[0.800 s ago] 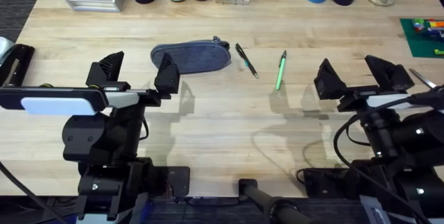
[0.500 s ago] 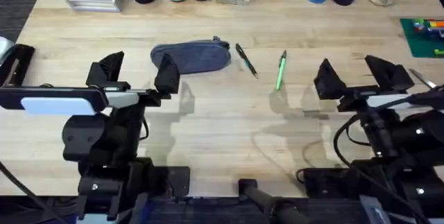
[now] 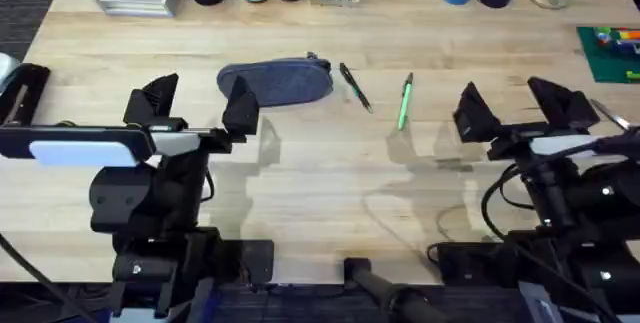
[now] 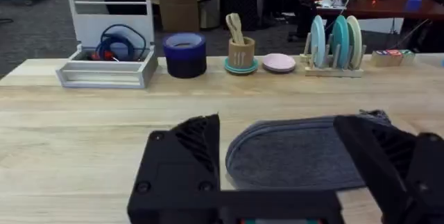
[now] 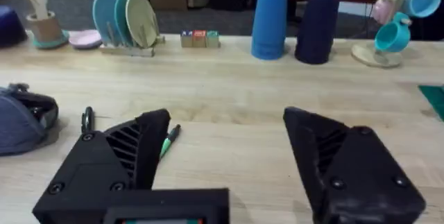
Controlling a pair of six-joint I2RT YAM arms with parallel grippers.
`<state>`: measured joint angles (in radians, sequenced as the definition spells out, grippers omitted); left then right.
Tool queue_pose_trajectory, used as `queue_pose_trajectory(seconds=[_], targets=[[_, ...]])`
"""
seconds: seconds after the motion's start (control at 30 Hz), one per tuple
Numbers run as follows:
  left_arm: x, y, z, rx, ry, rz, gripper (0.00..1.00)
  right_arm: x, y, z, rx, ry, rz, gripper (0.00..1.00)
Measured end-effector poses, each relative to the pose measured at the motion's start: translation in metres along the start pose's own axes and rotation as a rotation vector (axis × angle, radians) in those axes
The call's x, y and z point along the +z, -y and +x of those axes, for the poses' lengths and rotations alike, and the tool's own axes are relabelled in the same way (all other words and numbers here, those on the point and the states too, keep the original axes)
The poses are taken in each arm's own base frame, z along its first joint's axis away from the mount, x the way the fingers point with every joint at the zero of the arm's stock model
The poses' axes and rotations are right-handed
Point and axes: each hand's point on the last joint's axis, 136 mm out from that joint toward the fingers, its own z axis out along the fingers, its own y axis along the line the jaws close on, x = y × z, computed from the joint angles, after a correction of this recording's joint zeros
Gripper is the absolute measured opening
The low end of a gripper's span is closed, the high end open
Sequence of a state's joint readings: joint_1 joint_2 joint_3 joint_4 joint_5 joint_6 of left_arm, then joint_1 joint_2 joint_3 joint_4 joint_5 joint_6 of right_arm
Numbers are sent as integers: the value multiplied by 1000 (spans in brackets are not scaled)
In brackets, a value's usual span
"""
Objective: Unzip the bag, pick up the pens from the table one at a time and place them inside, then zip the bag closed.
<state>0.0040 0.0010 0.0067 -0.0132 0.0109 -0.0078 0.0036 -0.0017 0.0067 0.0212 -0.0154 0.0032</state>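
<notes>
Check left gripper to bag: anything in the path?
Nothing visible. The left gripper, fingers open, sits just short of the bag, well above the table. The pens lie beyond the bag's far end, out of the path.

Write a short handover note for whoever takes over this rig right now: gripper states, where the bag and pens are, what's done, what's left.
Left gripper: open, empty, just short of the bag.
Right gripper: open, empty, to the right of the pens.
The bag lies flat on the table; it looks partly open, zipper pull at its right end.
Black pen lies just right of the bag; green pen further right. Both are on the table, apart from each other.
Done: nothing visible.
Left: unzip the bag fully, put in each pen in turn, zip it shut.
</notes>
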Motion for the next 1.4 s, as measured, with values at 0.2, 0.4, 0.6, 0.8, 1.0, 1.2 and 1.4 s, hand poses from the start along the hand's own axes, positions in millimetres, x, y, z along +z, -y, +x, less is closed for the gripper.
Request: queue_pose_trajectory(seconds=[0.2, 0.4, 0.6, 0.8, 1.0, 1.2, 1.4], targets=[[0, 0, -1, 0, 2, 0, 993, 0, 0, -2, 2, 2, -2, 996], [-4, 0, -12, 0, -7, -1, 993, -4, -1, -22, 25, 44, -5, 996], [-12, 0, -32, -1, -20, -1, 993, -12, -2, -41, 37, 43, -8, 995], [-16, 0, -48, -1, -83, -6, 992, -18, -2, -50, 45, -56, -6, 996], [-14, -1, -66, -4, -163, -10, 992, -13, -2, -77, 47, -91, -5, 996], [-9, -1, -82, -22, -281, -13, 992, -2, -9, -93, 43, -203, -45, 996], [-2, -1, -100, -31, -400, -17, 993, 13, -16, -105, 51, -332, -92, 996]])
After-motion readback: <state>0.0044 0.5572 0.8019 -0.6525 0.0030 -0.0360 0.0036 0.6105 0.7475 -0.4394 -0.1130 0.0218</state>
